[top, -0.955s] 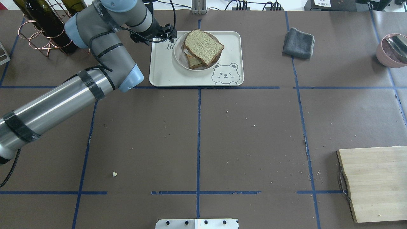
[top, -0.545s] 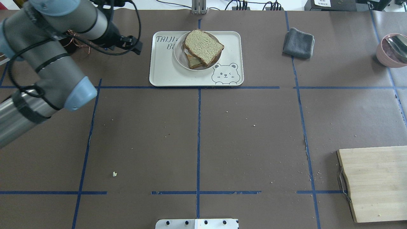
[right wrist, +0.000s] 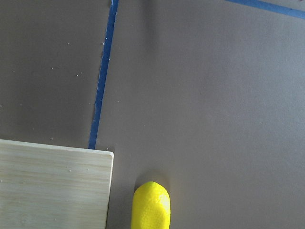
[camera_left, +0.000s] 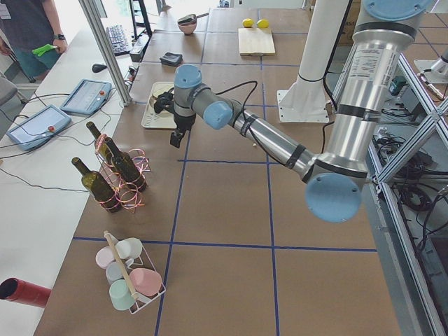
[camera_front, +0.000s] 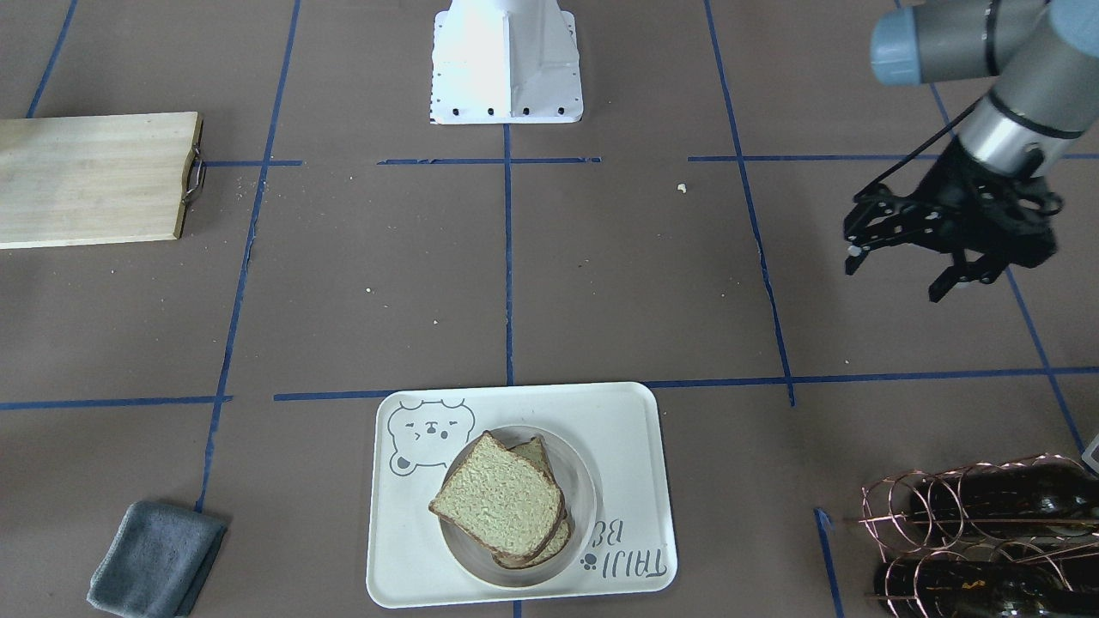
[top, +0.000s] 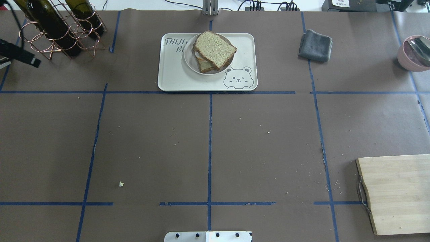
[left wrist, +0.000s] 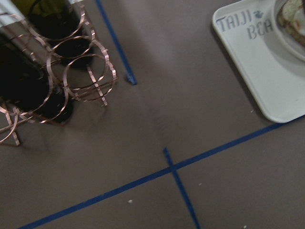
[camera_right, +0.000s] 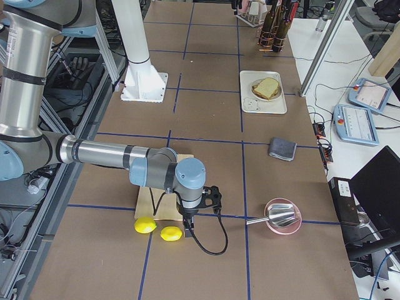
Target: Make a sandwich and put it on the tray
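Observation:
The sandwich (top: 215, 48), two slices of tan bread with dark crust stacked askew, lies on a small round white plate (top: 188, 64) on the cream bear tray (top: 174, 79). It also shows in the front view (camera_front: 502, 498). The egg is hidden between the slices. My left gripper (camera_front: 893, 279) is open and empty, held above the table well to the left of the tray; only its tip (top: 23, 57) shows at the overhead view's left edge. My right gripper (camera_right: 199, 201) shows only in the exterior right view, near the board's corner; it is open.
A copper wire rack with dark wine bottles (top: 57, 30) stands at the far left. A grey cloth (top: 315, 45) lies right of the tray. A pink bowl with a metal scoop (top: 415, 53), a wooden board (top: 396, 191), and two lemons (camera_right: 145, 225) are on the right.
My left arm has pulled away from the tray's left edge, moving left and almost out of the overhead view. The sandwich, plate and tray have not moved.

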You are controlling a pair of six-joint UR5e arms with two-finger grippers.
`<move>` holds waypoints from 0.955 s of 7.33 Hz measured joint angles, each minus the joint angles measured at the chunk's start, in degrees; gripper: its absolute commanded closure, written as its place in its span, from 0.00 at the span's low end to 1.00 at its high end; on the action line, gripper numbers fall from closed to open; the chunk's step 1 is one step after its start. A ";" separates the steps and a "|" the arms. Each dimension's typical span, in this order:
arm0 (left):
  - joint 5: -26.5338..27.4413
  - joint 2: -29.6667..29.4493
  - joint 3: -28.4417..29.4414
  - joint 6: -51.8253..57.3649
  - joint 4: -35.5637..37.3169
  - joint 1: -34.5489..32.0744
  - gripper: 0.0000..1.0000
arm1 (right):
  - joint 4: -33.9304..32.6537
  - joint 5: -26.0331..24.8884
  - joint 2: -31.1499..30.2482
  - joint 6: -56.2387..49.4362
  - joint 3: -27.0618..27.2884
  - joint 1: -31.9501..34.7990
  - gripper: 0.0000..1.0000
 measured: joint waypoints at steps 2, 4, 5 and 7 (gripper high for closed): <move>-2.05 9.10 3.44 17.96 0.58 -10.40 0.00 | 0.00 0.89 -0.04 -0.04 -0.05 0.00 0.00; -2.22 14.62 5.33 25.06 5.55 -16.08 0.00 | 0.00 1.12 -0.13 -0.06 -0.22 0.00 0.00; -2.31 16.81 5.73 25.86 8.42 -17.24 0.00 | 0.00 1.14 -0.15 -0.06 -0.24 0.00 0.00; -2.26 19.71 5.81 26.16 10.25 -17.85 0.00 | 0.00 1.13 -0.16 -0.12 -0.41 0.00 0.00</move>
